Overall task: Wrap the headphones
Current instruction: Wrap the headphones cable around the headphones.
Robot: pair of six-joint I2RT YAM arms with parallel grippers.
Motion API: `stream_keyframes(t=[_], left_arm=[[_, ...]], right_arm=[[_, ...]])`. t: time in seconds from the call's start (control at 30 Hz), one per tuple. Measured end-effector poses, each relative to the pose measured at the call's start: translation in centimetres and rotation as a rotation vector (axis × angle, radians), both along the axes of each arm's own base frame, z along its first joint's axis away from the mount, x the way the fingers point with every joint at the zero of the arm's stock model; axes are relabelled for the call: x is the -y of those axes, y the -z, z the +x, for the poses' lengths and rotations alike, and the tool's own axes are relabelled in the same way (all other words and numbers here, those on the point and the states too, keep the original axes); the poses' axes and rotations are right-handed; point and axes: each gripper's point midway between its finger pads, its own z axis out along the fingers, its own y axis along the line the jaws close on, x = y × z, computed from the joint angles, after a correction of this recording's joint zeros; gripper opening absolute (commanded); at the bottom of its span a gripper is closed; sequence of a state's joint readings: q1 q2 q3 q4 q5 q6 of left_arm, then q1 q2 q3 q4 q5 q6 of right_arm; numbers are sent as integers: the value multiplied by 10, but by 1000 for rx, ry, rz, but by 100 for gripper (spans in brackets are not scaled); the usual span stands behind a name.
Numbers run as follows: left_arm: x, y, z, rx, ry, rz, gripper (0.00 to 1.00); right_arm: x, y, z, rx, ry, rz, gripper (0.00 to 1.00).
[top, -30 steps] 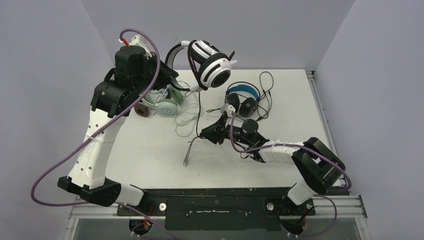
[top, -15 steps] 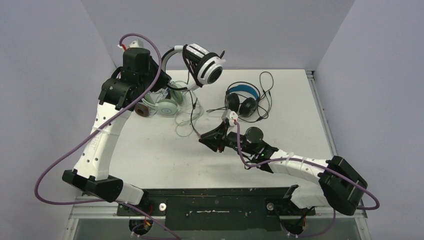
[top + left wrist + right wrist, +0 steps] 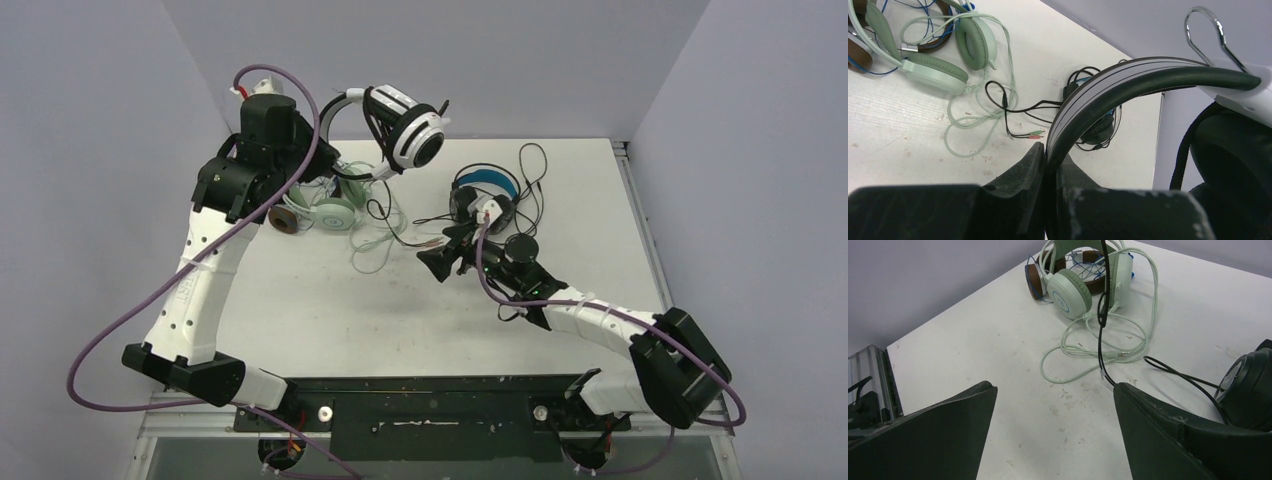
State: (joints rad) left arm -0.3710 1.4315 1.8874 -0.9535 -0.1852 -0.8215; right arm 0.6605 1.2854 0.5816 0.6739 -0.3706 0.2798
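Observation:
My left gripper (image 3: 322, 140) (image 3: 1050, 150) is shut on the striped headband (image 3: 1128, 75) of the white headphones (image 3: 405, 125), holding them in the air over the back of the table. Their black cord (image 3: 385, 205) (image 3: 1103, 340) hangs above the table and ends in pink and green plugs (image 3: 1033, 134). My right gripper (image 3: 442, 260) (image 3: 1054, 387) stands open well above the table with nothing between its fingers; the cord runs past its right fingertip. The mint green headphones (image 3: 335, 212) (image 3: 1073, 285), the brown headphones (image 3: 285, 220) and the black headphones with a blue headband (image 3: 487, 195) lie on the table.
The mint headset's pale cord (image 3: 1098, 350) lies in loose loops in front of my right gripper. The black headset's cord (image 3: 530, 175) curls at the back right. Grey walls enclose the table on three sides.
My right gripper has opened and let go of the black cord, then moved back and to the right. The cord's plug end now hangs in the air. The left arm drew the white headphones slightly back.

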Motion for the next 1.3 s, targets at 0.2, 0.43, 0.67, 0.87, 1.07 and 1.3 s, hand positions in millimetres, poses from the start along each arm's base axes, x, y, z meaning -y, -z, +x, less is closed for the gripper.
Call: stream_keyframes(t=[0.2,0.43,0.67,0.87,1.07,1.3], left_arm=[[1,-22,-4,42,12,-24,0],[3,-50,-9,104,27,-60,0],[6,-53,-11,106,41,-76,0],[8,-57,-12,112,52,-92,0],[9,-69,-13,136,47,-117,0],[10,-78,-10,152,46,-131,0]], right_arm=[[-15,24,25,-21,4,-37,90],[-38,40,53,-31,-14,-37,94],[-68,4,85,53,-40,38,94],[-92,-30,118,127,-31,99,91],[-112,-22,153,144,-4,104,82],[-129,-4,167,151,-36,101,22]])
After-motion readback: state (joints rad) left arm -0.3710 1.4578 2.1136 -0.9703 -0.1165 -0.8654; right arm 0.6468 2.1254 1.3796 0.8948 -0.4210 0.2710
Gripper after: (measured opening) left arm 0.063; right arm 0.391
